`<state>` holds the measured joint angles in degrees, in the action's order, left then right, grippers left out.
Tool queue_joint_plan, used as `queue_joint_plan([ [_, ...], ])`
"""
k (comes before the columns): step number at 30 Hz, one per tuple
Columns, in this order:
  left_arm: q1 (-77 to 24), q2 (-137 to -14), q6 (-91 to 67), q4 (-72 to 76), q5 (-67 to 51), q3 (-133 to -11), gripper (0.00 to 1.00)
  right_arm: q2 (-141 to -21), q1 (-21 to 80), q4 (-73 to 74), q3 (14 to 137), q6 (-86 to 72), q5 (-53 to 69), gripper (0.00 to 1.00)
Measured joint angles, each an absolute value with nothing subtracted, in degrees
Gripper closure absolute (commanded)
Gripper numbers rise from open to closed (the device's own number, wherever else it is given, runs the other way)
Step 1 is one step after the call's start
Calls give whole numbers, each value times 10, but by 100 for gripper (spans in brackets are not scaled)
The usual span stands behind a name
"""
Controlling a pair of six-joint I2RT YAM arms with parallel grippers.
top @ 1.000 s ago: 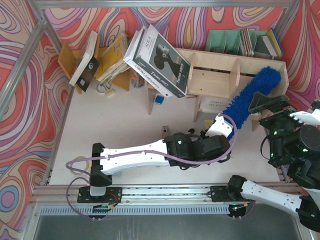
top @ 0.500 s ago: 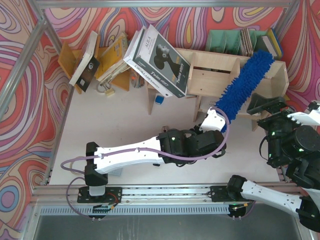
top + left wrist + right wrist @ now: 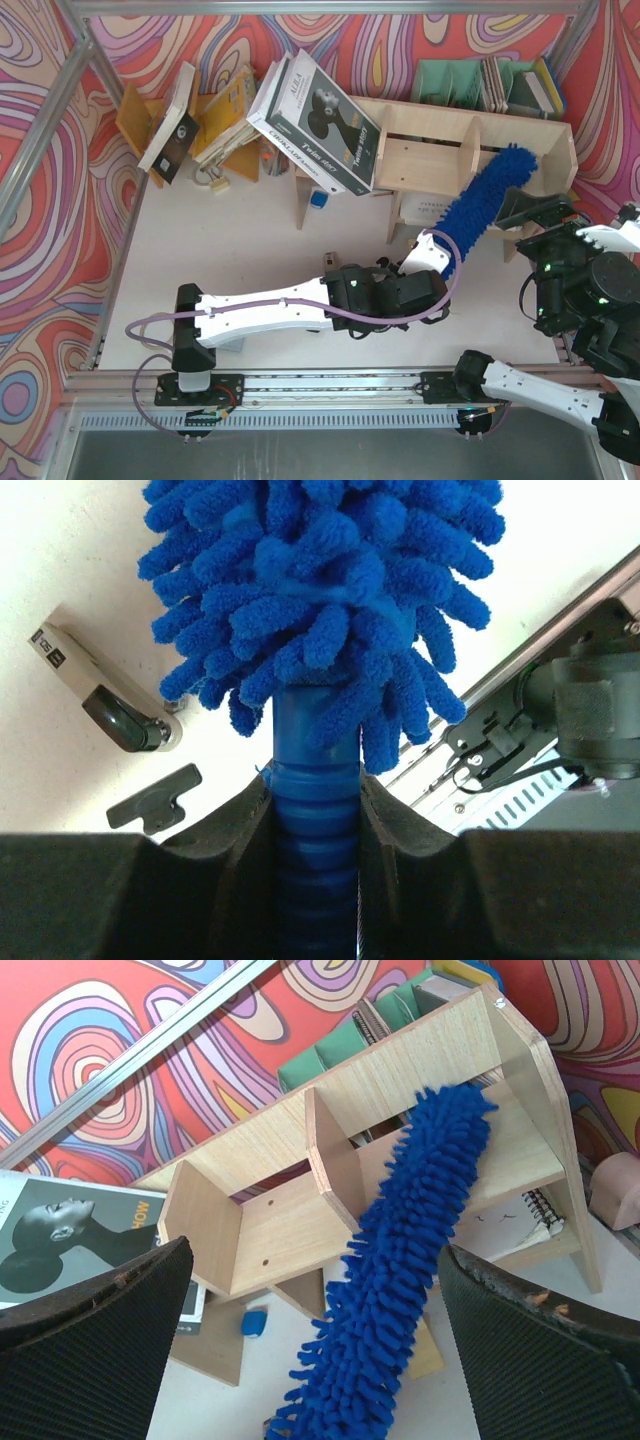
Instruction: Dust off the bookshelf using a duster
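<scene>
My left claw is clamping the duster by its ribbed handle, with the fluffy head sticking straight out past my fingertips (long, bright blue). The head is slanting across the bookshelf, tip reaching into the rightmost compartment. My right claw is hanging wide, gripping nothing, near the duster but apart.
</scene>
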<state>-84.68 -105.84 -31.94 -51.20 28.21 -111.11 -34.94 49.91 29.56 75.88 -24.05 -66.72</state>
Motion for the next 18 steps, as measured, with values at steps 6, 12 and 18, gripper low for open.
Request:
queue_joint_plan([
  [6,-847,-1059,-313,-519,260,-1095,100,-349,499,296,759,-241,-671,3],
  [12,-849,-1042,-291,-485,253,-1039,100,-349,499,295,756,-241,-671,3],
  [18,-882,-994,-250,-450,260,-998,100,-349,499,295,756,-240,-671,3],
])
